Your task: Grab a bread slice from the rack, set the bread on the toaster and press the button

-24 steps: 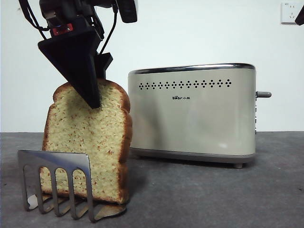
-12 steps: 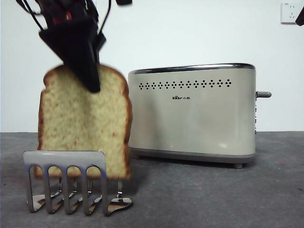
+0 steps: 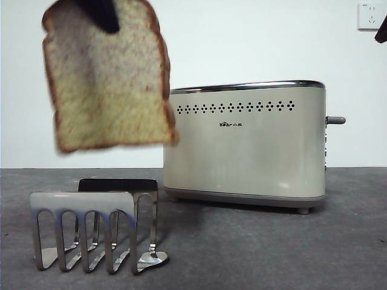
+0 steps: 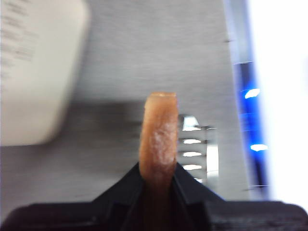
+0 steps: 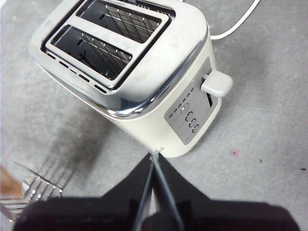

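My left gripper (image 3: 100, 13) is shut on the domed top of the slice of bread (image 3: 109, 78) and holds it high in the air, above the steel rack (image 3: 91, 229) and left of the toaster (image 3: 245, 142). The left wrist view shows the bread's brown crust (image 4: 158, 139) edge-on between the jaws, with the rack (image 4: 197, 149) below. The rack holds no bread. The grey lever button (image 3: 335, 120) sticks out of the toaster's right end. My right gripper (image 5: 155, 163) is shut and empty, hovering above the toaster (image 5: 130, 67) near its button (image 5: 216, 83); both slots show empty.
A grey mat covers the table (image 3: 254, 248). A white wall with a socket (image 3: 369, 15) stands behind. A white power cord (image 5: 236, 24) runs off behind the toaster.
My left gripper has lifted the bread straight up out of the rack, from resting in the slots to well above them. The rack shifted slightly to the right. The toaster has not moved.
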You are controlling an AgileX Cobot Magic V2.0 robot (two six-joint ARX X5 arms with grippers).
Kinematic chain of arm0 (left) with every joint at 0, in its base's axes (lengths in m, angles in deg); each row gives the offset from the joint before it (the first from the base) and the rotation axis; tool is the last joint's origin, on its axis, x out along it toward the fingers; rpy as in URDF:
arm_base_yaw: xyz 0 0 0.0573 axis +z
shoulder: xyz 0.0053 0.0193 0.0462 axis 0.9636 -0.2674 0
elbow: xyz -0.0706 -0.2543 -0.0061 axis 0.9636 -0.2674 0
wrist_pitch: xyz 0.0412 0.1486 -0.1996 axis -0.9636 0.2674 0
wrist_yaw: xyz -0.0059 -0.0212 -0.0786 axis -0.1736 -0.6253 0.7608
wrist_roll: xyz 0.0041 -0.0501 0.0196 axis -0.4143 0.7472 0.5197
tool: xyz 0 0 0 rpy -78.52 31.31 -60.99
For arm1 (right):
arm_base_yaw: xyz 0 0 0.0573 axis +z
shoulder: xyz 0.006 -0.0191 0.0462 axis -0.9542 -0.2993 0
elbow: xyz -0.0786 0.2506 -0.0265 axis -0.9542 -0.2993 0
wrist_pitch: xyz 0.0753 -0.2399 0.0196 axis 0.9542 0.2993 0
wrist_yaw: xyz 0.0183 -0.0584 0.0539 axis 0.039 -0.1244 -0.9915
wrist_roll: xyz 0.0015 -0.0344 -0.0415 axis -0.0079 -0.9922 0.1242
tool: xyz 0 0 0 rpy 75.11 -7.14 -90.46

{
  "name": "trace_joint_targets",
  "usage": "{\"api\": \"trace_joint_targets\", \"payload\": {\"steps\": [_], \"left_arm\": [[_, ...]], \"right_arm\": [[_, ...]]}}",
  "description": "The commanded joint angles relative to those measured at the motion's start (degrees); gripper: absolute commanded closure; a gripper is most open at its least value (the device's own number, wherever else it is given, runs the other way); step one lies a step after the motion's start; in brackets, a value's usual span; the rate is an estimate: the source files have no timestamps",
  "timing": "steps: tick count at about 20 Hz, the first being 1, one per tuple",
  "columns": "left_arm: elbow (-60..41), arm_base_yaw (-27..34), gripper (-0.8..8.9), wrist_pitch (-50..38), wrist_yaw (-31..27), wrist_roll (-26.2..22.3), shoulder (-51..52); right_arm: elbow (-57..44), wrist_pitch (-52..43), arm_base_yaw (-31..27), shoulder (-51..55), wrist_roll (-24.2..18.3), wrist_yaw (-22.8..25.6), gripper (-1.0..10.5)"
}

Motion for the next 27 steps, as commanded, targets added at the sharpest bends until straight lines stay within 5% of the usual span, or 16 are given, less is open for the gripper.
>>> {"api": "trace_joint_targets", "payload": {"steps": [1, 13, 27], "left_arm": [[5.2, -0.2, 8.23, -0.5, -1.3, -4.7, -0.2], [42.8, -0.1, 8.25, -1.0, -2.3, -11.0, -19.9], [44.9, -0.1, 8.25, -4.9, -0.1, -11.6, -32.3]], "right_arm": [[0.2, -0.2, 0.0, -0.3, -1.2, 0.0, 9.5], [0.2, -0.1, 0.0, -0.3, -0.8, 0.0, 9.5], [0.2, 1.7, 0.0, -0.4, -0.8, 0.0, 9.5]]}}
